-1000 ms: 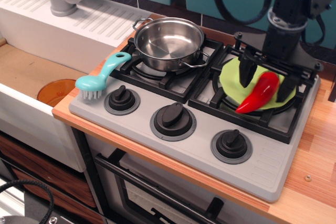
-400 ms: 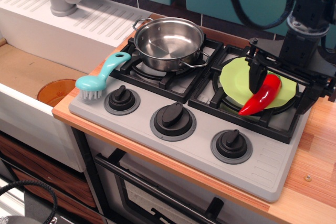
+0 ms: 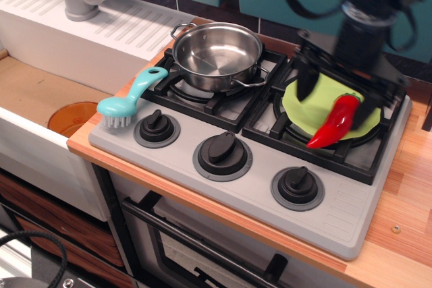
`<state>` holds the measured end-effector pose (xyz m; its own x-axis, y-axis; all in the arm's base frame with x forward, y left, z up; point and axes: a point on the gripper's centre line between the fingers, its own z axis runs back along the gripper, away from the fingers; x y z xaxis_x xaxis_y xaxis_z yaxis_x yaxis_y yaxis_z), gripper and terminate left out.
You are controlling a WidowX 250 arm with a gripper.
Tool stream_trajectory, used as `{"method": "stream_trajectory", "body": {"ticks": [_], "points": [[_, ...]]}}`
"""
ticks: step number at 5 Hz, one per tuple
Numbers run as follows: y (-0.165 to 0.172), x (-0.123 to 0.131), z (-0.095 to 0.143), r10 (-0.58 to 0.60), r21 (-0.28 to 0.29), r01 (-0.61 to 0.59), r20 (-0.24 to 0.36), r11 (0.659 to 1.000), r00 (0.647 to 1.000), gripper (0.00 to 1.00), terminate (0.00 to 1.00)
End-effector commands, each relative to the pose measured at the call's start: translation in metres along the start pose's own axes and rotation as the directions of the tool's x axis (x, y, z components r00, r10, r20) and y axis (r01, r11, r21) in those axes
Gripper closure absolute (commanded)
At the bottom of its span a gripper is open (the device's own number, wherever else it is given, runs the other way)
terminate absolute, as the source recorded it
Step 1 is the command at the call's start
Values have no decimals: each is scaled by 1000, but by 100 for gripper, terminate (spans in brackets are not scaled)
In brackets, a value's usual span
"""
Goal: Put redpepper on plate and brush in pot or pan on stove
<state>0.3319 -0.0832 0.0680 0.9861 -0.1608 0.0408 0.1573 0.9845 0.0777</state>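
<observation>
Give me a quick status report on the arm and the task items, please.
Gripper open, jaws straddling the plate. Pepper lying on plate, tip overhanging its front edge. Brush on stove's left corner, not yet in pot. Pot empty, nothing blocking.

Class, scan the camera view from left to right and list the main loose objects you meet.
Orange bowl → brush → pot → plate → redpepper.

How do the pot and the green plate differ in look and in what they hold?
The pot is shiny steel with deep walls and two loop handles; the plate is flat, lime-green, without handles. The pot is empty; the plate carries the red pepper, whose tip passes over its front rim. Both are round, similar in width, and each sits on a burner grate of the stove.
</observation>
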Motion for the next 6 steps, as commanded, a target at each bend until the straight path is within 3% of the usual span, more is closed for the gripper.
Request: {"method": "stream_trajectory", "body": {"ticks": [1,4,6], "points": [[13,4,35,-20,14,19,81,1000,997,0,0],[13,4,35,-20,14,19,81,1000,997,0,0],[68,-7,55,-7,120,-4,91,993,996,0,0]]}}
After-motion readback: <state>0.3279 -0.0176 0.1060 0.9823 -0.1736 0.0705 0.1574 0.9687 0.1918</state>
